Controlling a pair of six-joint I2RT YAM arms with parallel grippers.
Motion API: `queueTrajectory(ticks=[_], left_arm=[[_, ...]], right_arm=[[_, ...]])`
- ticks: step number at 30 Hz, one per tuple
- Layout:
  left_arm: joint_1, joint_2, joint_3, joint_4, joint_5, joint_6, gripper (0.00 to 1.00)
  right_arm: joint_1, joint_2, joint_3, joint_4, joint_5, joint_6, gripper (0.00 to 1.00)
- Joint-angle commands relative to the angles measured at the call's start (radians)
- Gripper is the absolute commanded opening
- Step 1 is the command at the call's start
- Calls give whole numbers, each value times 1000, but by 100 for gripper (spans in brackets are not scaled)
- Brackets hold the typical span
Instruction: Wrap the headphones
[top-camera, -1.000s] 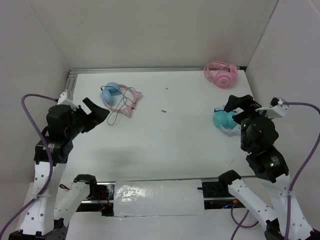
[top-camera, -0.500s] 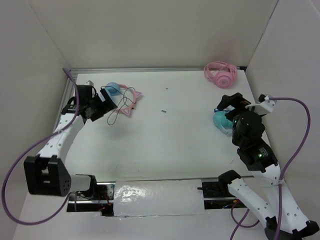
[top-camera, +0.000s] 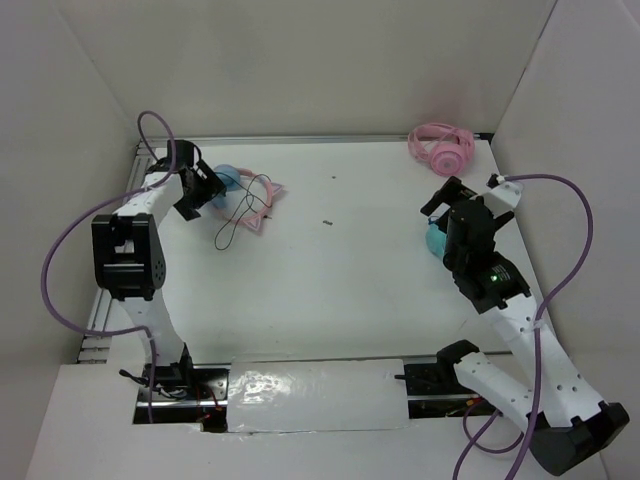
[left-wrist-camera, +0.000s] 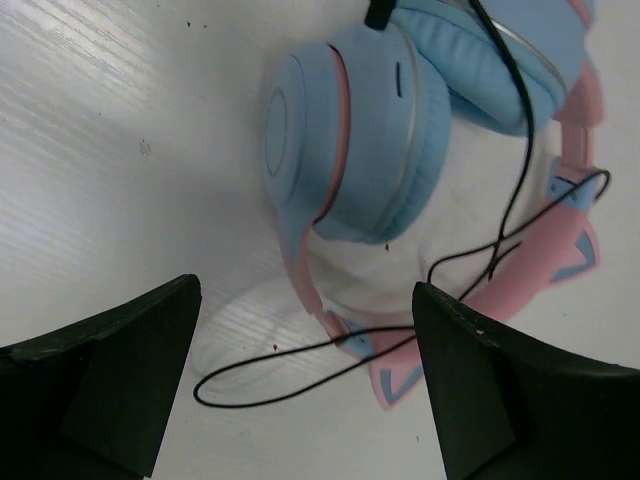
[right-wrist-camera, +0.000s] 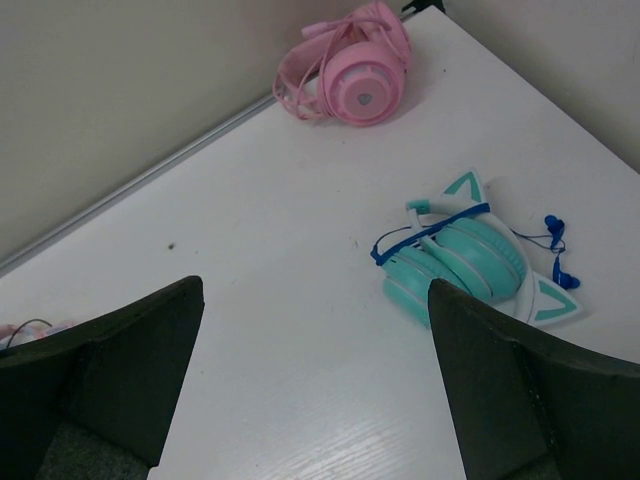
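The headphones (top-camera: 232, 182), with light blue ear cups, a pink cat-ear headband and a thin black cable (top-camera: 232, 228), lie at the far left of the table. My left gripper (top-camera: 195, 192) is open and empty, hovering just left of and over them. In the left wrist view the blue ear cup (left-wrist-camera: 350, 140) is straight ahead. The loose cable (left-wrist-camera: 300, 362) loops on the table between the open fingers of the left gripper (left-wrist-camera: 305, 300). My right gripper (top-camera: 447, 205) is open and empty at the right, above the teal headphones.
Teal headphones (right-wrist-camera: 462, 262) with a blue cable lie at the right, partly under the right arm in the top view (top-camera: 436, 242). All-pink headphones (top-camera: 440, 146) sit in the far right corner, also in the right wrist view (right-wrist-camera: 355, 65). White walls enclose the table.
My left arm has moved forward and down to the headphones at the far left. My right arm has come down a little over the teal headphones. Both grippers stay open.
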Motion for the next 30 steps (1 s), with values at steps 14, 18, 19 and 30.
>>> queueTrajectory(ticks=[14, 18, 19, 30], left_arm=[[0, 173, 37, -20, 13, -69, 53], [3, 133, 54, -7, 13, -43, 7], [2, 124, 63, -21, 13, -44, 0], [-168, -234, -13, 41, -99, 83, 0]], right_arm=[[-24, 44, 60, -8, 42, 0, 100], [-24, 14, 31, 45, -53, -60, 100], [-24, 8, 25, 58, -85, -74, 100], [53, -39, -60, 204, -610, -210, 100]])
